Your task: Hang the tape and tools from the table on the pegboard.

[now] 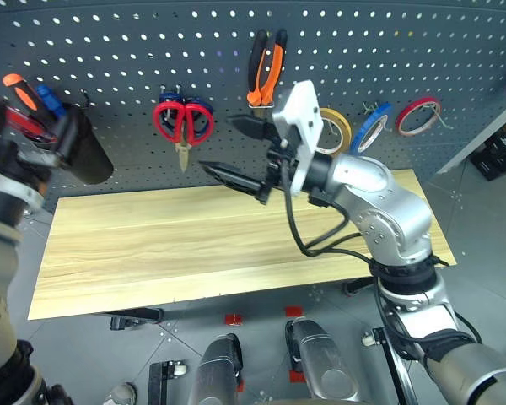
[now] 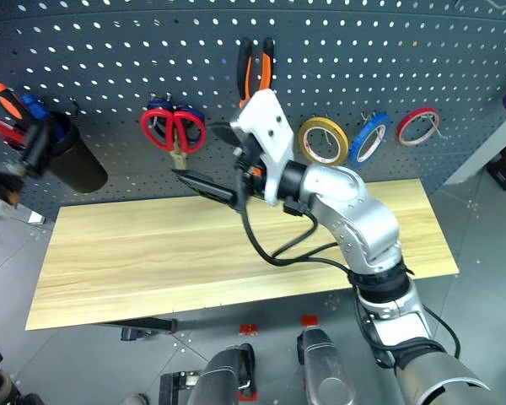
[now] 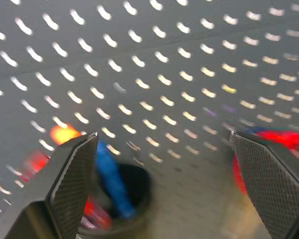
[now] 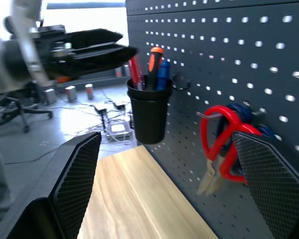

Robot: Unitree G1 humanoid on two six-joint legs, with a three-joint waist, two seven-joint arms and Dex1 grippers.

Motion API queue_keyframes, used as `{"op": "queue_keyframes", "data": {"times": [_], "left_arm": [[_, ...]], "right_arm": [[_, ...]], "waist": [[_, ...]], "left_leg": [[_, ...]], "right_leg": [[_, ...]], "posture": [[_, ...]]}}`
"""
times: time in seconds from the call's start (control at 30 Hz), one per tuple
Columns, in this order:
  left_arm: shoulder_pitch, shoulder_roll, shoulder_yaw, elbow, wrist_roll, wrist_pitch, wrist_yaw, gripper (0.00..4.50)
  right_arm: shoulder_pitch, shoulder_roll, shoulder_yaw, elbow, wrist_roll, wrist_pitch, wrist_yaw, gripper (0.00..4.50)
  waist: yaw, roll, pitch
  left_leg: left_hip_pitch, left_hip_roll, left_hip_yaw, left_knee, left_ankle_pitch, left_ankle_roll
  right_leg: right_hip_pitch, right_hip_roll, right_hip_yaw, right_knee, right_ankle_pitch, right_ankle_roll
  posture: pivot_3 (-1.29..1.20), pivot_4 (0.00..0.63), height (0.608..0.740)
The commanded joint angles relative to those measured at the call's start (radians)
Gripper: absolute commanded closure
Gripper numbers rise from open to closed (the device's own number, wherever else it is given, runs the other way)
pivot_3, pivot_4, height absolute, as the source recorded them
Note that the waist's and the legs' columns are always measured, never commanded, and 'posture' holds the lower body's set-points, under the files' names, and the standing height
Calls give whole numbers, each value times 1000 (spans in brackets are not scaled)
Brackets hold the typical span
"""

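Note:
On the dark grey pegboard hang the red-handled scissors, the orange-and-black pliers and the tan-yellow tape. The blue-handled screwdriver stands in a black cup hooked at the board's left. My left gripper is open just in front of that cup, holding nothing. My right gripper is open and empty, level above the light wood table and pointing left, below the pliers.
A blue tape ring and a red tape ring hang right of the yellow one. Red and orange screwdriver handles share the cup. Blue-handled scissors hang behind the red ones.

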State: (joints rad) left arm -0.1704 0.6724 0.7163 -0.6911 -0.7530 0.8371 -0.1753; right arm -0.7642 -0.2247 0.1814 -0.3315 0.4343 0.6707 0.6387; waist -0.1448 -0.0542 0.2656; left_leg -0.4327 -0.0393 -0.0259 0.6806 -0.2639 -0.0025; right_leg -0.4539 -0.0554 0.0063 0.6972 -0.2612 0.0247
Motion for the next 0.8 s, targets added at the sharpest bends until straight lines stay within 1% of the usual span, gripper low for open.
{"op": "queue_keyframes", "data": {"times": [0.03,0.1,0.17,0.23,0.3,0.37,0.47,0.57,0.6,0.67,0.73,0.8], "left_arm": [[115,-53,27,-108,-81,94,76,29],[207,-105,-12,-130,-41,79,98,29],[254,-155,-43,-122,-4,11,90,29],[288,-188,-85,-80,64,-48,87,29],[322,-222,-138,-36,124,-123,59,29],[343,-248,-177,9,179,-192,41,29],[341,-293,-213,74,240,-273,53,29],[337,-333,-275,130,323,-356,63,29],[338,-342,-293,148,347,-379,62,29],[333,-362,-309,178,377,-412,69,29],[333,-367,-320,206,402,-437,65,29],[338,-365,-330,235,421,-462,52,29]], "right_arm": [[92,-69,-32,-113,67,35,49,0],[183,-103,-19,-133,63,34,48,0],[258,-113,7,-106,8,-14,22,0],[325,-83,26,-25,-95,-123,-61,0],[366,-23,0,79,-184,-220,-189,0],[394,1,-11,168,-255,-327,-253,0],[427,18,-21,281,-329,-474,-314,0],[460,9,-25,382,-389,-597,-345,0],[472,3,-33,416,-382,-620,-328,0],[481,-8,-60,490,-387,-665,-339,0],[483,-20,-83,559,-392,-706,-352,0],[484,-32,-99,615,-388,-729,-341,0]], "waist": [[6,0,-10],[7,0,-24],[9,0,-35],[10,1,-55],[12,4,-72],[15,8,-81],[30,11,-99],[37,12,-120],[38,12,-127],[39,13,-142],[39,16,-150],[40,16,-151]], "left_leg": [[0,0,0,0,0,0],[0,0,0,0,0,0],[1,0,0,-1,0,0],[1,0,0,0,0,0],[5,0,1,-1,0,1],[12,-1,2,-3,-2,2],[15,-1,3,-3,-3,4],[15,-1,3,-3,-4,4],[15,-1,3,-3,-4,4],[17,-1,3,-3,-5,5],[19,0,3,-3,-7,6],[26,0,2,-4,-10,9]], "right_leg": [[0,0,0,0,0,0],[1,0,1,0,0,0],[1,0,1,0,0,0],[1,1,2,-1,0,0],[6,1,2,-2,0,0],[13,1,4,-5,0,0],[17,1,5,-8,0,0],[17,2,6,-9,0,0],[17,2,6,-10,0,0],[20,2,6,-11,0,0],[25,3,5,-15,0,0],[32,3,5,-17,-1,1]], "posture": [[-160,183,740],[-161,172,740],[-162,163,740],[-162,149,740],[-160,138,740],[-159,128,740],[-152,112,740],[-152,95,740],[-150,90,740],[-142,77,740],[-141,70,740],[-142,61,740]]}}
